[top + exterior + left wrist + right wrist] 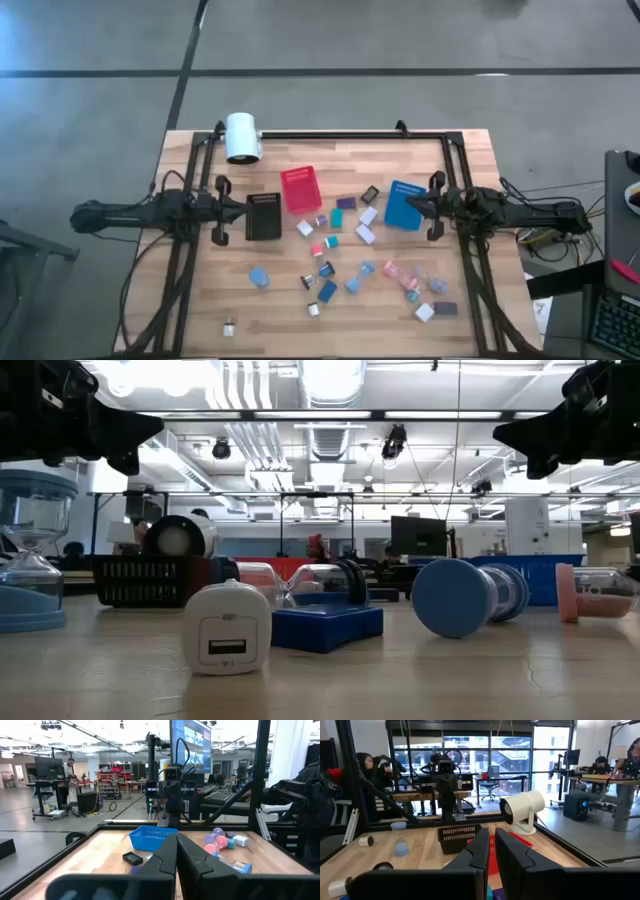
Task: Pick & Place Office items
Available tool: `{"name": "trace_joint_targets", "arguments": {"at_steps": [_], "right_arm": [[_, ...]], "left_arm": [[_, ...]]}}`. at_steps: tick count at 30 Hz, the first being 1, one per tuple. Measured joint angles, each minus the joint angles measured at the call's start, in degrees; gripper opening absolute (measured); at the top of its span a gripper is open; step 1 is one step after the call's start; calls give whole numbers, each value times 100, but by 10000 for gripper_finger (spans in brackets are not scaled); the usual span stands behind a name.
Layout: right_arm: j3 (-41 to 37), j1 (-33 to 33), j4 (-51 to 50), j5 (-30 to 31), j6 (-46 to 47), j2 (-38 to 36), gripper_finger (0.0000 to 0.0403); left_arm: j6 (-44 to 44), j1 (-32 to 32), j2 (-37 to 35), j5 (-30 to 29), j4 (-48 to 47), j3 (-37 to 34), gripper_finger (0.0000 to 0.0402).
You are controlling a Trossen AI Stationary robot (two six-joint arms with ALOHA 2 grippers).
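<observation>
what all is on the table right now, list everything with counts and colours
slotted bins: 3; red bin at centre back, black bin to its left, blue bin at the right
white cylinder: 1, white, back left edge of the table
office items: roughly two dozen small pieces in white, pink, blue, teal and black, scattered over the centre and front right; one white piece sits alone at front left
table: 1, light wood, dark frame
left end effector: dark, by the black bin, fingers close together
right end effector: dark, over the blue bin, fingers close together
</observation>
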Motion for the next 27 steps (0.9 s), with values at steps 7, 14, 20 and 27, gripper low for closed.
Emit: {"name": "trace_joint_targets", "arguments": {"at_steps": [7, 14, 20, 27], "right_arm": [[0, 0, 4, 0, 0, 0, 27], [0, 2, 7, 0, 0, 0, 27], [0, 1, 7, 0, 222, 1, 27], [0, 2, 7, 0, 387, 4, 27]], "left_arm": [[0, -1, 0, -1, 0, 1, 10], [-439, -1, 1, -2, 8, -1, 10], [-218, 8, -1, -275, 315, 1, 10], [-276, 9, -1, -278, 308, 10, 9]]}}
